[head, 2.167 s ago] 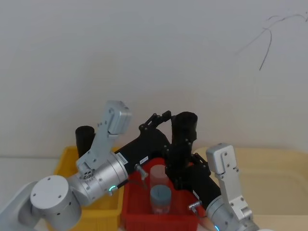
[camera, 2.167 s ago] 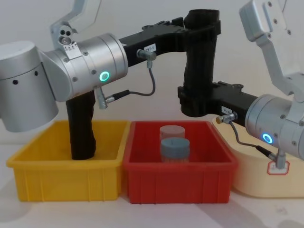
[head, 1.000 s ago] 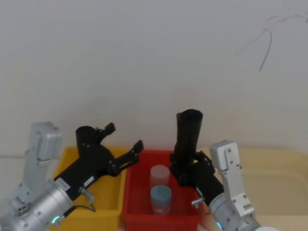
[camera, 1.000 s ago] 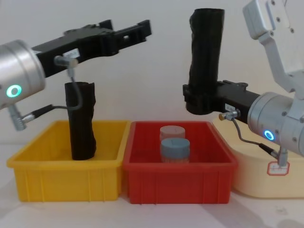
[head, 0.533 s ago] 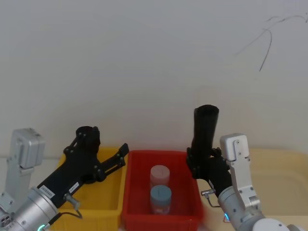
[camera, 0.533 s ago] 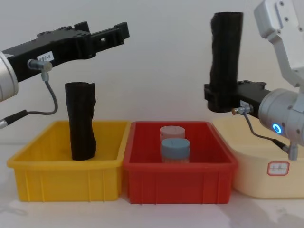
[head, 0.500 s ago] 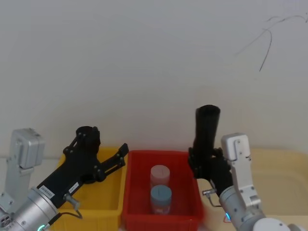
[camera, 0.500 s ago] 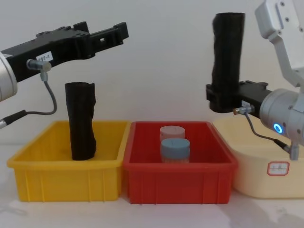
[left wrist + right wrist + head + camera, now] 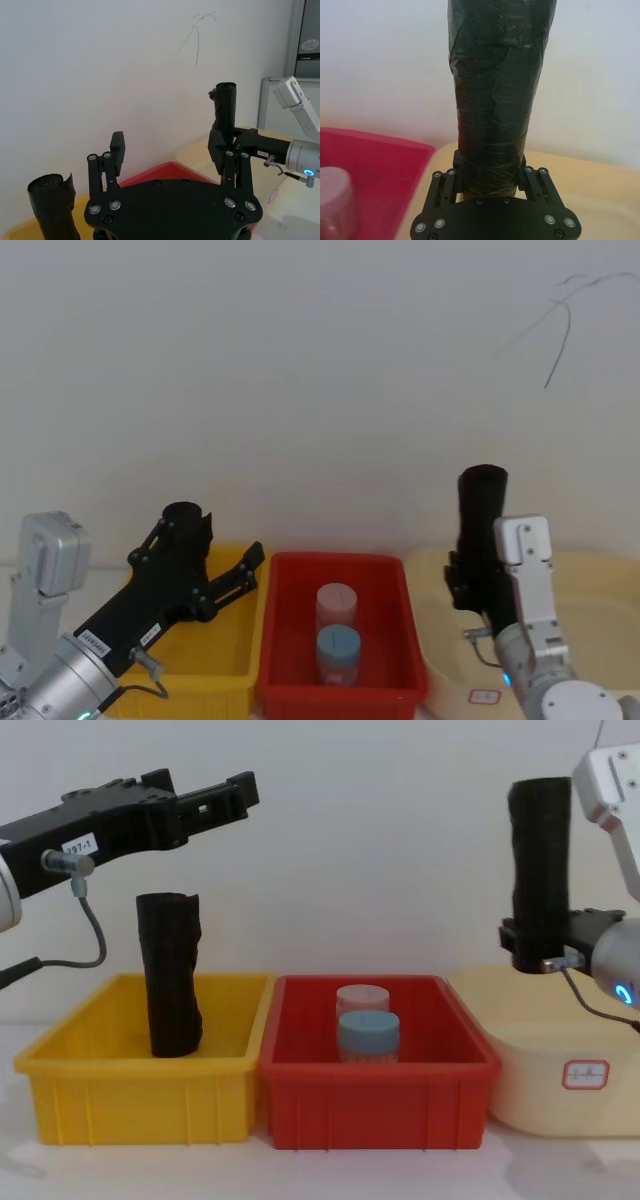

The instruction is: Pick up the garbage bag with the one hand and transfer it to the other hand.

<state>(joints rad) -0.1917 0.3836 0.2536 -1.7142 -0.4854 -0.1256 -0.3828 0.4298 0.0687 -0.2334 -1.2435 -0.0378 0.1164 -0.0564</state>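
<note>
Two end effectors are up off the table [image 9: 300,1175] in the chest view, one at each side. At the upper left, the left end effector [image 9: 205,788], with a white "97-1" sticker and a grey cable, points toward the middle of the frame. Its fingers are spread wide apart and grip nothing.

Below it, at the lower left, a yellow bin [image 9: 130,1098] holds a wrinkled black roll [image 9: 172,975] that stands upright near the bin's middle. Touching the yellow bin on its right, in the lower centre, is a red bin [image 9: 375,1108]. Inside it are a clear jar [image 9: 362,997] and, in front of it, a blue-lidded jar [image 9: 368,1032], the two close together.

At the lower right a cream tub [image 9: 520,1092] sits just beside the red bin. Above it, at the right edge, the right end effector [image 9: 537,942] is closed on the lower end of the garbage bag [image 9: 540,850]. The garbage bag stands upright in the air, clear of the tub. In the right wrist view both fingers press against its sides.
</note>
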